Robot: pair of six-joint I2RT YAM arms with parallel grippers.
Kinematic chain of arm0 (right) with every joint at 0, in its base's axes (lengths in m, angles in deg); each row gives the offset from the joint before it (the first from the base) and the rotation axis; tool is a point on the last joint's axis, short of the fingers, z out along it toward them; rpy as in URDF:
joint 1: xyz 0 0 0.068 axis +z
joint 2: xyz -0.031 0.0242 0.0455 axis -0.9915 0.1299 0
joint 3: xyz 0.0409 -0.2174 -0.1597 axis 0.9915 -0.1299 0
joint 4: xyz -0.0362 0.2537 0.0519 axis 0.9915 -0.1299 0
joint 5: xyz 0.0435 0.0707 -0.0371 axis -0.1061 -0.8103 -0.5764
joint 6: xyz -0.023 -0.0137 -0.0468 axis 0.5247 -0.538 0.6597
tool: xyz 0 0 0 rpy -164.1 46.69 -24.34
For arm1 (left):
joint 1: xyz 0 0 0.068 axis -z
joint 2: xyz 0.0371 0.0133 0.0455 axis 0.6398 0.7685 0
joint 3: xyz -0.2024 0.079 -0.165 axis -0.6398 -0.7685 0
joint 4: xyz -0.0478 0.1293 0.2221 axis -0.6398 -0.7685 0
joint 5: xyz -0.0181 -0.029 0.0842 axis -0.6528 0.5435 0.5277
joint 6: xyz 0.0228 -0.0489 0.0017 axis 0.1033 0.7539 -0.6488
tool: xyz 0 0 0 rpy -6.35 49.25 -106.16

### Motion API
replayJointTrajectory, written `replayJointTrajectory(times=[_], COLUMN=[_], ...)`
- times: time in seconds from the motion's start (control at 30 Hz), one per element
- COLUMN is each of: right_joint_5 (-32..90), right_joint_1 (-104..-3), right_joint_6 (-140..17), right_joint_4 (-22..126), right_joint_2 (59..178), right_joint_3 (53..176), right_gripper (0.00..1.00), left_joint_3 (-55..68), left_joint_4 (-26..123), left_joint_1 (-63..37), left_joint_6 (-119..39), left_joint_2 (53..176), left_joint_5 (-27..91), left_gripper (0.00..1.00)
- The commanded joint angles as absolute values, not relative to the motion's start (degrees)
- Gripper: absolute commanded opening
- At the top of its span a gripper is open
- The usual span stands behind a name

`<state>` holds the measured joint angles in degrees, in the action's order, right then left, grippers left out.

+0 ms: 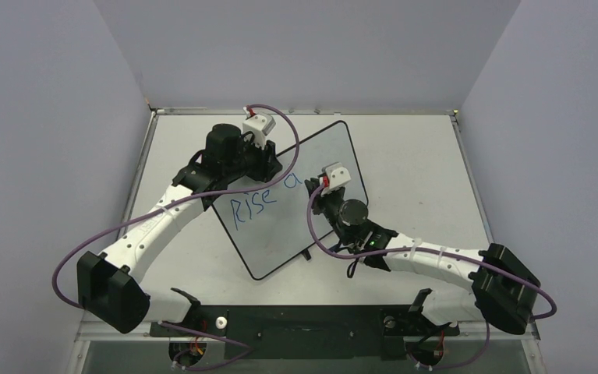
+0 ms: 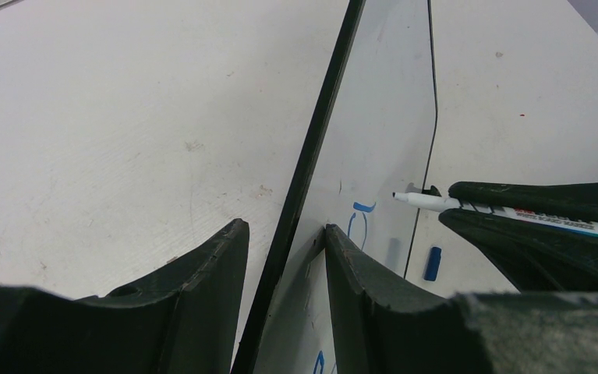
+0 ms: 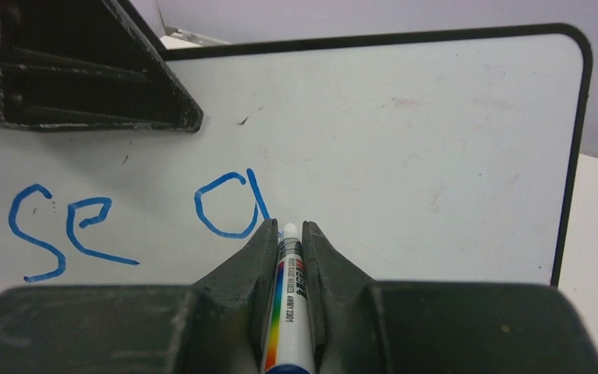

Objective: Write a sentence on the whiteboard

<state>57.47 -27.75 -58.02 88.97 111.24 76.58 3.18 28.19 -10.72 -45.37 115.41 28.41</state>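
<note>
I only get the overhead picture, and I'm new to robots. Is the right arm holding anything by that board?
Observer: Yes. Its wrist camera shows the right gripper shut on a white marker with a rainbow stripe.
Visitor: And the left arm?
Observer: Its wrist camera shows the left gripper clamped on the black edge of the whiteboard, its jaws on either face.
Visitor: Where's the cap?
Observer: A small blue piece, perhaps the cap, lies on the table beyond the whiteboard.
</note>
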Motion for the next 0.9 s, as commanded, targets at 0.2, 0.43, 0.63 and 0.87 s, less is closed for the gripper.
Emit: replayJointTrajectory(times=[0.2, 0.43, 0.63, 0.87], right_joint_5=[58.09, 58.17, 58.31, 58.32], right_joint_1=[-27.88, -28.0, -28.02, -28.05], right_joint_6=[-55.7, -55.57, -55.59, -55.97], right_joint_4=[88.71, 88.52, 87.17, 86.49], right_joint_2=[108.62, 111.79, 113.73, 115.32], right_joint_3=[83.37, 87.15, 90.22, 91.18], right_gripper=[0.0, 0.0, 0.0, 0.0], left_joint_3=[4.14, 4.17, 3.87, 3.85], left_joint_4=[33.3, 33.16, 33.45, 33.8], left_joint_1=[-10.5, -10.51, -10.51, -10.51], left_joint_6=[-46.72, -46.99, -47.05, -46.71], left_joint_2=[112.11, 111.71, 111.34, 110.96], left_joint_5=[27.77, 28.3, 28.08, 27.32], left_gripper=[0.0, 0.0, 0.0, 0.0])
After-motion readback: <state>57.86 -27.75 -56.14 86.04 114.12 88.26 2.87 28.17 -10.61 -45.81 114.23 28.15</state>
